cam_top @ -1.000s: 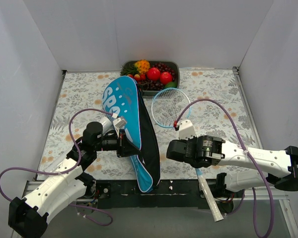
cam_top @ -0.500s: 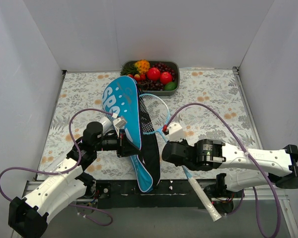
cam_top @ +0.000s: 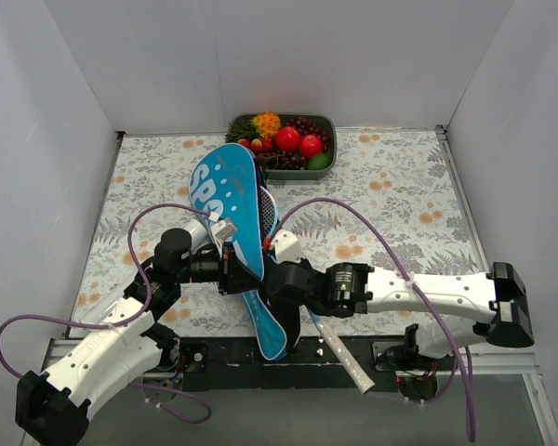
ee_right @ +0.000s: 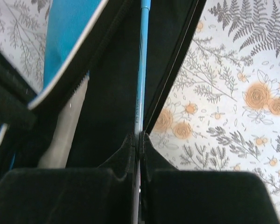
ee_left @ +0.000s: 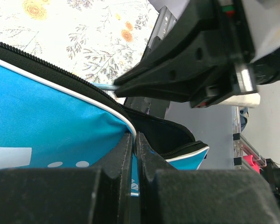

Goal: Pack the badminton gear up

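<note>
1. White walls [cam_top: 353, 56] close the table [cam_top: 400, 195] on the left, back and right. The near edge, where the arm bases sit, is open.
2. A flowered cloth covers the table.
3. The blue bag [cam_top: 228, 200] lies left of the middle with its top flap held up. It runs from the near edge up towards the back and is unzipped along its right side, with black lining showing.
4. The left gripper [ee_left: 134, 140] is clenched on the bag's white-piped flap edge.
5. The right gripper [ee_right: 137, 140] grasps the racket [ee_right: 141, 84] by its thin light-blue shaft at the bag's mouth. The head is mostly hidden inside, and the white handle sticks out past the near edge.
6. A grey tray [cam_top: 327, 125] against the back wall holds fruit [cam_top: 298, 141]. The bag's far tip lies just beside it; whether they touch, I cannot tell.
</note>
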{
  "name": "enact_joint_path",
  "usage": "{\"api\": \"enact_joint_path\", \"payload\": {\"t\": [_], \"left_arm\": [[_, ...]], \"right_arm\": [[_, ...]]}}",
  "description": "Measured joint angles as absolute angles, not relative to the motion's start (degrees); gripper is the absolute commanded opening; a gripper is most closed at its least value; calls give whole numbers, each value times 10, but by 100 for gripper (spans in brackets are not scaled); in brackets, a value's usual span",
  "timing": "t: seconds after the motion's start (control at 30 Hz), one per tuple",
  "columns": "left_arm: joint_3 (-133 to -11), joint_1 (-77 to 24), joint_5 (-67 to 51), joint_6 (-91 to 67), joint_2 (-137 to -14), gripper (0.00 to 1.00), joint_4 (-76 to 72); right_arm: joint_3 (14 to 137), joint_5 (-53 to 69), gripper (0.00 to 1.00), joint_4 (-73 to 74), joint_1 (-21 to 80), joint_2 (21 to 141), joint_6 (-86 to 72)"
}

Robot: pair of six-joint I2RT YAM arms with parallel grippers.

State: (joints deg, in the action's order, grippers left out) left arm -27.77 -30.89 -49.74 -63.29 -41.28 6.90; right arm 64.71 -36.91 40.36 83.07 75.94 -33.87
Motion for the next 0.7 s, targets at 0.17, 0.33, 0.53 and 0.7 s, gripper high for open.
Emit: {"api": "enact_joint_path", "payload": {"t": [0.17,0.33,0.53,0.7], "left_arm": [[-278,-309,-497,-633,-411,0,69],[-278,-312,-497,-635,-411,0,69],[-277,-321,-497,-635,-410,0,68],[-277,-322,-496,-635,-408,0,69]], "right_arm": [[628,-357,1,303,784,790,-281],[600,-316,1,193,717,801,-212],[641,-246,1,105,648,878,-150],[701,-211,1,62,628,962,-124]]}}
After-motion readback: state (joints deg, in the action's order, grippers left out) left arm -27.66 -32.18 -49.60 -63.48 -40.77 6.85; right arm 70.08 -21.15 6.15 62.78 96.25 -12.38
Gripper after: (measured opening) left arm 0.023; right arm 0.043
